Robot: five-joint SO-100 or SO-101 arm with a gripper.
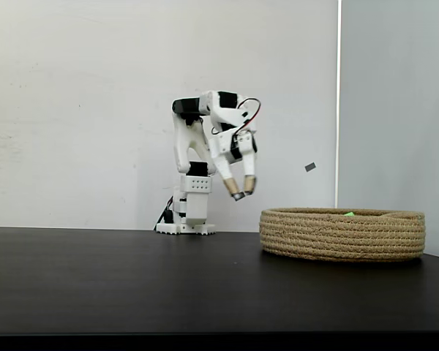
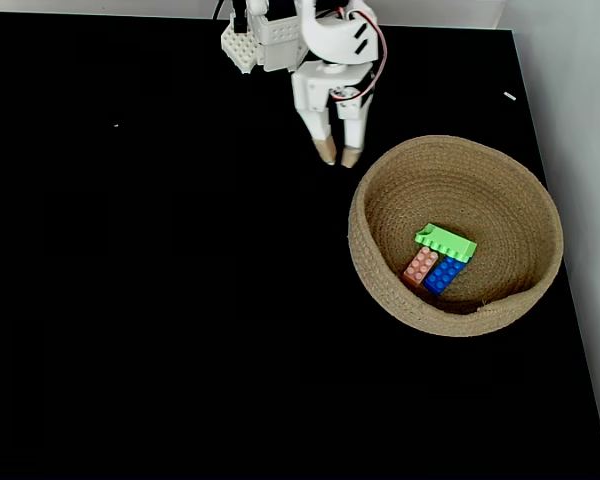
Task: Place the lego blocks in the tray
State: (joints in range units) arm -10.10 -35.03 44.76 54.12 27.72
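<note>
Three lego blocks inside tray (image 2: 380, 205), right of centre from above: green brick (image 2: 445, 242) over pink brick (image 2: 419, 265) and blue brick (image 2: 441, 273), touching. Green sliver (image 1: 349, 213) above rim in side view. Tool (image 2: 339, 157) upper centre, beside tray, narrowly parted, empty, above black desk (image 2: 160, 300).

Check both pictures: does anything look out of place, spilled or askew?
Nothing stands out. The green brick, pink brick and blue brick all lie inside the basket, the green one lying across the ends of the other two. The end effector hangs empty beside the basket.
</note>
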